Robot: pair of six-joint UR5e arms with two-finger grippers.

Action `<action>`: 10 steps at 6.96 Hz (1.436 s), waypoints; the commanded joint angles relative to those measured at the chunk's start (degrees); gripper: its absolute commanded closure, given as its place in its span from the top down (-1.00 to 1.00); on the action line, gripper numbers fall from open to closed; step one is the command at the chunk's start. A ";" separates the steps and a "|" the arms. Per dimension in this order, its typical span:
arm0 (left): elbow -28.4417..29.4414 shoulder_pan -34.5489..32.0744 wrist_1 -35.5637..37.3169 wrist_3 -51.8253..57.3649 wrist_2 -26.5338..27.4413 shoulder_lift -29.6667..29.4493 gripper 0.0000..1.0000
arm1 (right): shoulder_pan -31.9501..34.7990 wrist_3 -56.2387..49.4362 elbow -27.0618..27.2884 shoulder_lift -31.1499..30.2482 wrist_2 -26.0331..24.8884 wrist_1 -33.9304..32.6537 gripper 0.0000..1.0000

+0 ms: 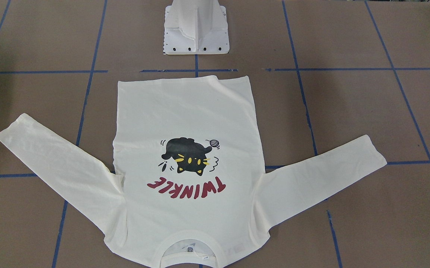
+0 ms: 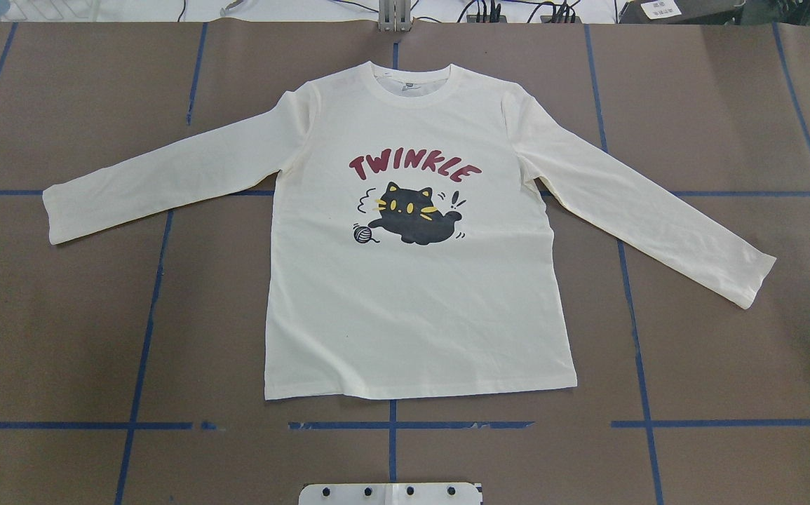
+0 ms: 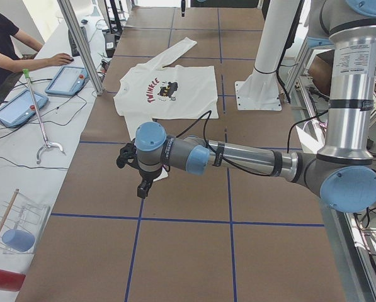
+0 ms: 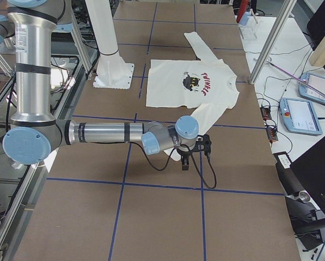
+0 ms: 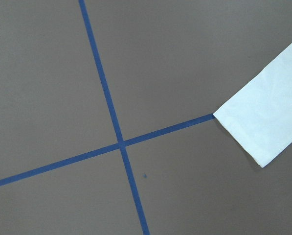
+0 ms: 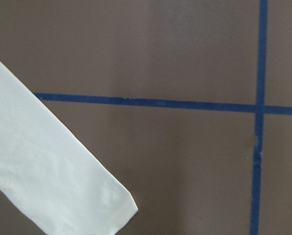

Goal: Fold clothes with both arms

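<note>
The cream-white long-sleeved T-shirt [image 2: 419,301] lies flat on the table, cat print and "TWINKLE" lettering up, both sleeves spread out to the sides. It also shows in the front view [image 1: 185,108]. My left gripper [image 3: 143,187] hangs above the table just past the left sleeve's end; its wrist view shows that cuff [image 5: 263,122]. My right gripper [image 4: 185,163] hangs over the end of the right sleeve; its wrist view shows that cuff [image 6: 53,186]. Both grippers show only in the side views, so I cannot tell whether they are open or shut. Neither touches the shirt.
The brown table [image 2: 61,337] carries a grid of blue tape lines. The white pedestal base [image 1: 195,28] stands at the robot's side of the table. An operator [image 3: 5,38] sits at a side bench with tablets [image 3: 67,80] and cables.
</note>
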 commanded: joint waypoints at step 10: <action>1.09 0.15 -3.06 -0.18 0.02 -0.13 1.00 | -18.21 19.29 -6.38 -0.17 -8.45 13.24 0.99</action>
